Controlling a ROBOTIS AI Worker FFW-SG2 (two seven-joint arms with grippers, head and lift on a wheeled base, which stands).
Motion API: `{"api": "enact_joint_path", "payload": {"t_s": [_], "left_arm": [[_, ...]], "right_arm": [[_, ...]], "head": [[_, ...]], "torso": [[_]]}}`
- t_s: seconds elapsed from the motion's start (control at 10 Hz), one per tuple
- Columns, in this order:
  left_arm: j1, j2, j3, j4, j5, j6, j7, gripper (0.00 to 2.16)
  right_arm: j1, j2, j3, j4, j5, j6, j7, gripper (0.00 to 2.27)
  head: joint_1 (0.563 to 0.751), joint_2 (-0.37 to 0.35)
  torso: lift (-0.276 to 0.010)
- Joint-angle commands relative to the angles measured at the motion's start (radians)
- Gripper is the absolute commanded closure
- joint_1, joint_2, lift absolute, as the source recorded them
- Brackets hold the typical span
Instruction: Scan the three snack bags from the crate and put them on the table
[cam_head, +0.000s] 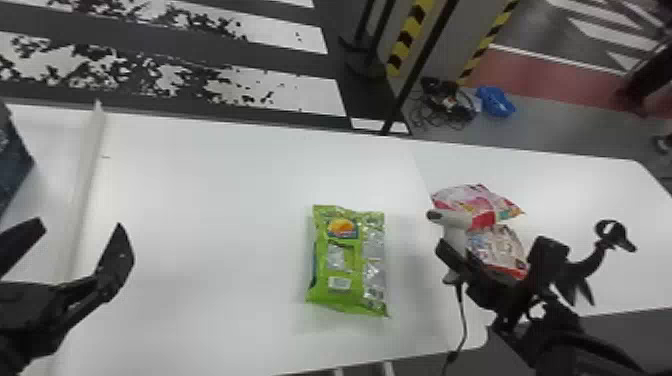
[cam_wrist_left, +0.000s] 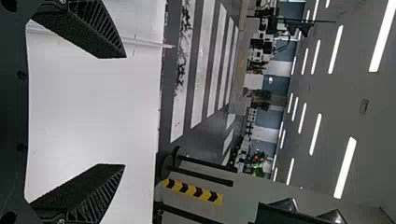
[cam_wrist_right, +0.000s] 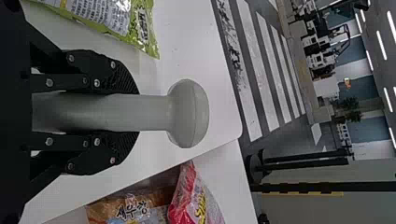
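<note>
Evidently the job is well advanced, to judge by the spread from left to right. At the far left edge stands a dark blue side of what is probably the crate; its inside is out of sight, so whether anything remains in it I cannot tell, though all three bags the task asks for appear to be out. Just right of it, at the near left, the left claw hangs with its fingers spread wide and nothing between them. Near the middle of the tabletop lies the green bag, flat and clear of both claws. To its right, the right claw is closed around the handle of the pale scanner, whose dark tip faces left, roughly to the green bag's side. Past that, on the right part of the tabletop, rest the pink bag, farther off, and the brown bag, nearer and close against it. Those two, I would guess, are scanned and set down for good. Nothing shows whether the green bag has had its scan; most likely that is done and the scanner is being put down, followed by shifting the bag right to join the pair, with the right claw, once free of the scanner, the natural one to move it
</note>
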Motion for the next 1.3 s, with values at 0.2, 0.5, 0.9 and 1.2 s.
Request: {"api": "enact_joint_path", "payload": {"t_s": [0.2, 0.5, 0.9, 1.2], "left_arm": [[0.012, 0.005, 0.003, -0.026, -0.013, 0.038, 0.002, 0.03], [0.009, 0.008, 0.003, -0.024, -0.013, 0.038, 0.003, 0.03], [0.008, 0.009, 0.006, -0.035, -0.009, 0.038, 0.003, 0.03], [0.005, 0.011, 0.006, -0.035, -0.006, 0.038, 0.003, 0.03]], "right_arm": [[-0.097, -0.036, 0.099, 0.166, 0.100, -0.076, 0.000, 2.23], [-0.146, -0.059, 0.144, 0.239, 0.166, -0.064, -0.057, 1.72], [-0.102, -0.056, 0.138, 0.161, 0.164, -0.091, -0.123, 0.01], [0.082, -0.013, 0.052, -0.181, -0.021, -0.002, -0.067, 0.07]], "head": [[0.695, -0.350], [0.695, -0.350], [0.695, -0.350], [0.695, -0.350]], "torso": [[-0.094], [-0.094], [-0.094], [-0.094]]}}
